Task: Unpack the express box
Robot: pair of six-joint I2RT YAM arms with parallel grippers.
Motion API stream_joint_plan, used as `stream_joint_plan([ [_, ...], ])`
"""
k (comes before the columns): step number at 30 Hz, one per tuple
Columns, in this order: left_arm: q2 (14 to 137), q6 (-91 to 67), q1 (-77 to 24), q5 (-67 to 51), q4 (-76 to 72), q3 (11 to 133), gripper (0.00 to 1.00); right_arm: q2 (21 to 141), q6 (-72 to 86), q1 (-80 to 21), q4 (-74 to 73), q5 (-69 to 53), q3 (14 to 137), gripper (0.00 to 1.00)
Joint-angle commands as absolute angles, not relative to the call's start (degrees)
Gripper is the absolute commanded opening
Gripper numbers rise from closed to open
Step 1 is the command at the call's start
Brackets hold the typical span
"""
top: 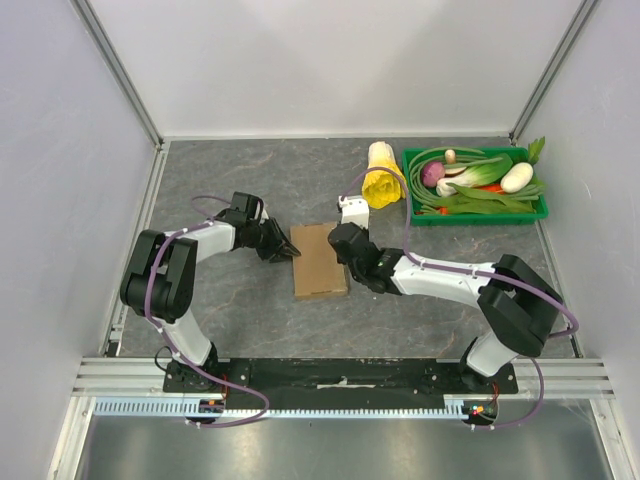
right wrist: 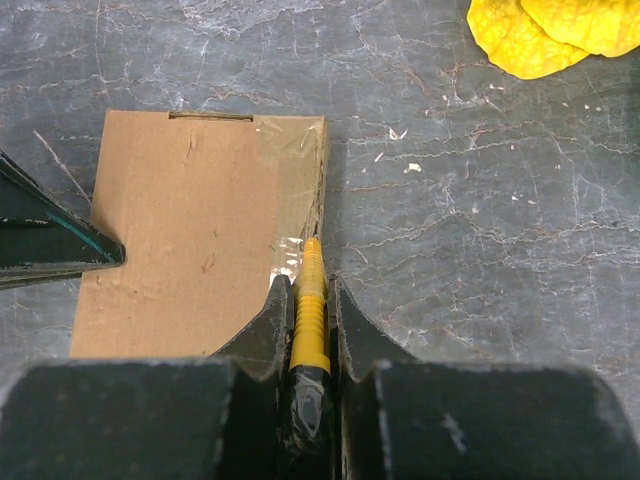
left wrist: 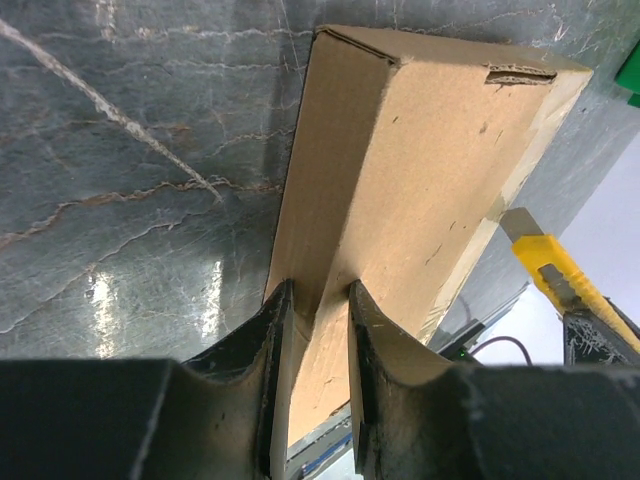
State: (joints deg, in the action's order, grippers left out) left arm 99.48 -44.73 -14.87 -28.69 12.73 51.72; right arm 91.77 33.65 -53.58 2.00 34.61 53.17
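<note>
The express box is a flat brown cardboard mailer lying closed mid-table. It also shows in the left wrist view and the right wrist view. My left gripper is at its left edge, and its fingers stand a narrow gap apart with the box's edge between them. My right gripper is shut on a yellow utility knife. The knife tip sits at the taped seam on the box's right edge. The knife also shows in the left wrist view.
A green plastic tray of toy vegetables stands at the back right. A yellow leafy toy lies just left of it, behind the box. Grey walls close in the table at left, right and back.
</note>
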Motion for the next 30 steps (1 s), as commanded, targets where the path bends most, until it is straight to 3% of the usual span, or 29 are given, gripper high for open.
stream_joint_plan([
  [1,100.8,-49.7,-15.2,-24.7,13.4,48.8,0.26,89.7,35.9,-55.5,-5.8,33.0,54.6,0.0],
  [18,100.6,-49.9,-15.1,-25.0,12.7,48.2,0.25,92.0,36.4,-56.0,-8.1,31.8,55.2,0.0],
  [22,99.1,-44.3,-15.2,-23.3,15.8,49.4,0.37,93.8,34.3,-55.8,-8.0,31.9,58.3,0.0],
  [23,98.6,-43.5,-15.2,-22.9,16.5,49.7,0.44,94.6,33.8,-55.7,-8.1,31.8,59.0,0.0],
  [28,97.6,-39.6,-15.1,-21.1,18.9,50.9,0.62,96.7,30.5,-54.6,-7.7,31.1,62.6,0.0],
  [30,98.6,-38.9,-15.2,-21.6,19.1,51.7,0.63,97.9,29.4,-54.0,-7.4,30.6,63.3,0.0],
])
